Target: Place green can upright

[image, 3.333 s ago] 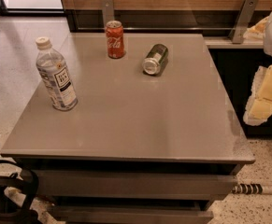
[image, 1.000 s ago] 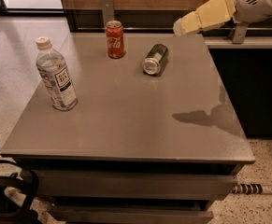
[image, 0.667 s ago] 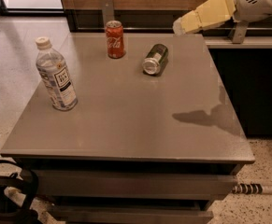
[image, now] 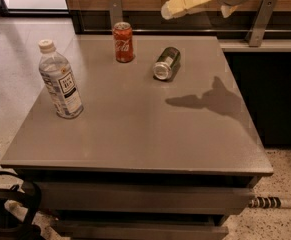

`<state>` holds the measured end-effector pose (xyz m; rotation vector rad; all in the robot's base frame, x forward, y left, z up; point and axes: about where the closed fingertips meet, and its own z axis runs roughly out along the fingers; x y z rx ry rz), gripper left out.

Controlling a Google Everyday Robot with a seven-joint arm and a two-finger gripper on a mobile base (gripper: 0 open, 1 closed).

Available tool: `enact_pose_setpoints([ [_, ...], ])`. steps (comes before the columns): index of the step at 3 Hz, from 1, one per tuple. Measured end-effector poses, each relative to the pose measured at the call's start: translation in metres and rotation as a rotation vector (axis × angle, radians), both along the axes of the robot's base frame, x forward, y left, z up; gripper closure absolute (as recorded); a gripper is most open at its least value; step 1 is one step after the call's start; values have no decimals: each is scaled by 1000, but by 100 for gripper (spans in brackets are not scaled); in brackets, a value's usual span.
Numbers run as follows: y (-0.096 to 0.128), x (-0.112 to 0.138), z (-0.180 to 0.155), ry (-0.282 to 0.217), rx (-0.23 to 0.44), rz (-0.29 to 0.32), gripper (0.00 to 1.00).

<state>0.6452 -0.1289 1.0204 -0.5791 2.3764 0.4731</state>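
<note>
The green can [image: 167, 63] lies on its side on the grey table [image: 135, 134], at the back and right of the middle, with its silver end turned toward me. My gripper [image: 187, 1] hangs in the air at the top of the view, above the table's back edge, behind and slightly right of the can. It holds nothing and does not touch the can. Its shadow [image: 210, 101] falls on the table to the right of the can and nearer to me.
A red Coca-Cola can [image: 123, 42] stands upright just left of the green can. A clear water bottle [image: 61, 80] with a white cap stands at the left side. A wooden wall with metal brackets [image: 259, 21] runs behind the table.
My gripper has moved left along the back edge, closer to the green can, and its shadow has shifted with it. The cans and the bottle have not moved.
</note>
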Motion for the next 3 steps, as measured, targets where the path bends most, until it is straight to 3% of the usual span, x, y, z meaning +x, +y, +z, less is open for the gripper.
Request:
enact_pose_setpoints([
  [1,15,28,-9,67,-41,-70,0],
  [3,43,67,-38,199,-198,-232,0],
])
